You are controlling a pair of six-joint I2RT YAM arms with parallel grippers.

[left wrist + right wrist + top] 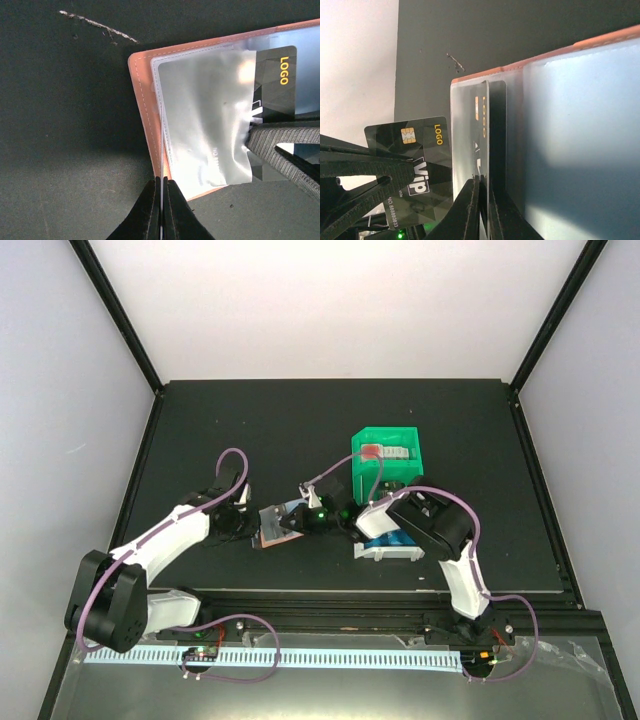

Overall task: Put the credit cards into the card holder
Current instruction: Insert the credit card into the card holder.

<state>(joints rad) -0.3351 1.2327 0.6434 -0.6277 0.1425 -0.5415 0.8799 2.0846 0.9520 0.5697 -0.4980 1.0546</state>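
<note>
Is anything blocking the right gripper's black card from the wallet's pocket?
Nothing visible does. The right gripper holds the black card, one end under the clear pocket of the card holder. The left gripper holds a second card at its opposite edge.

The wallet (270, 532) lies open on the table (200, 420), near the front edge, with the left gripper (246, 522) touching its left side and the right gripper (303, 520) at its right side. A card (277, 85) sits partway in a pocket of the wallet, one end sticking out toward the right gripper. To the right of the wallet stand a back bin (388, 437) and a front bin (370, 554), the front bin partly under the right arm (440, 530), with more cards (392, 538) lying in it
</note>
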